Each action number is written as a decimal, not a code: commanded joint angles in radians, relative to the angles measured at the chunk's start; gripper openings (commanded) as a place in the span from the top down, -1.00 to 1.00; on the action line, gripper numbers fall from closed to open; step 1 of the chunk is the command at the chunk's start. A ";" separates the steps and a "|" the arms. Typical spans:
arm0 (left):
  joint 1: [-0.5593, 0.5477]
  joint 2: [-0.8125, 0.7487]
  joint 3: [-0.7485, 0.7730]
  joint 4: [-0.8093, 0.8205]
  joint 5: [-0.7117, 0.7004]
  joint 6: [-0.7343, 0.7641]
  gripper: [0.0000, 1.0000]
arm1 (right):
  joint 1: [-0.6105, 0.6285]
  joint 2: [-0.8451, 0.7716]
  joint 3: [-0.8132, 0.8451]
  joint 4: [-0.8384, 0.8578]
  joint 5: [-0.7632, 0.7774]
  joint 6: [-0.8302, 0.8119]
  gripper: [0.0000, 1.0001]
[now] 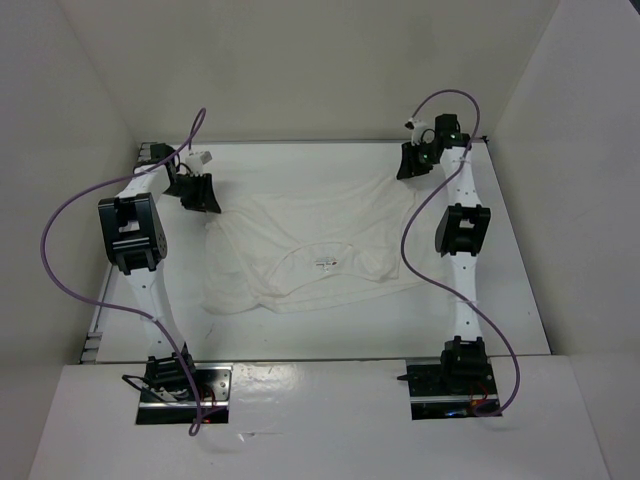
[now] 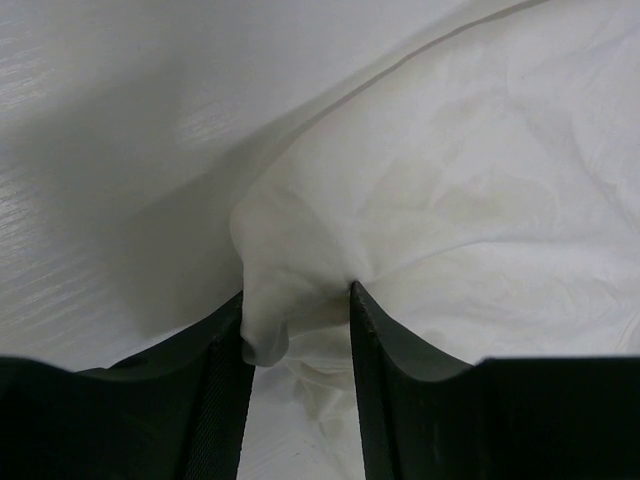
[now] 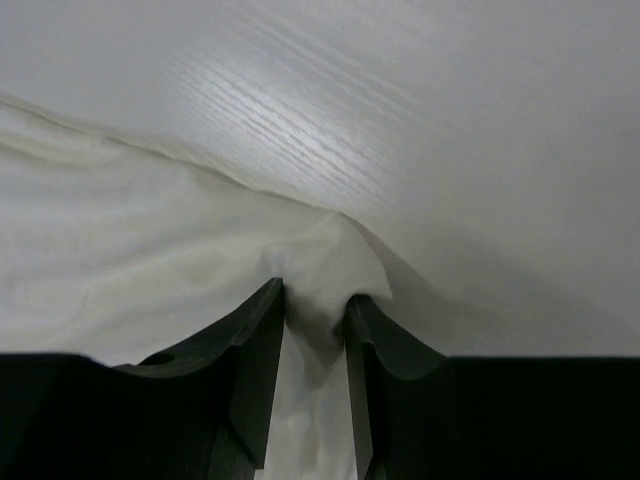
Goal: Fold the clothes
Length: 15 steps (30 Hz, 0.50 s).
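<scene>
the clothes (image 1: 315, 255) lie spread on the surface (image 1: 300, 160) mid-frame in the top view, long axis about 9 to 3 o'clock, tiny neck label (image 1: 325, 265) toward the 6 o'clock side, so I judge the 12 o'clock edge to be the hem; left gripper (image 1: 197, 198) sits at the garment's 10 o'clock corner, right gripper (image 1: 413, 165) at its 2 o'clock corner; from the left gripper the cloth runs off toward 4 o'clock, from the right gripper toward 7 o'clock; neither arm is nearer, each is on its own corner; left wrist view shows a bunched nub of white fabric between the two dark fingers (image 2: 225, 370), so that gripper is closing on the clothes; right wrist view shows the same, a peak of cloth between its fingers (image 3: 260, 370), so it is closing on the clothes too; the coming move likely turns on drawing that far edge toward 6 o'clock over the body, both corners level; hard to tell: how many layers each pinch will have, since the wrist views cut off below the fingertips; in the top view the gripper bodies hide the corners; sleeves not clearly made out; 8 o'clock edge is rumpled; label print too small to read
</scene>
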 commanded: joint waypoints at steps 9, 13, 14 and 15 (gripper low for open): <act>0.032 0.030 0.079 -0.049 -0.010 0.023 0.44 | -0.002 0.022 0.017 -0.017 0.012 -0.006 0.82; 0.032 0.039 0.171 -0.070 -0.028 0.014 0.63 | -0.002 -0.026 0.006 -0.008 0.032 -0.006 0.97; 0.032 0.049 0.192 -0.081 -0.028 0.014 0.65 | -0.011 -0.047 0.006 -0.008 0.043 -0.006 1.00; 0.032 0.049 0.238 -0.081 -0.019 0.002 0.65 | -0.011 -0.061 -0.003 0.001 0.056 0.005 1.00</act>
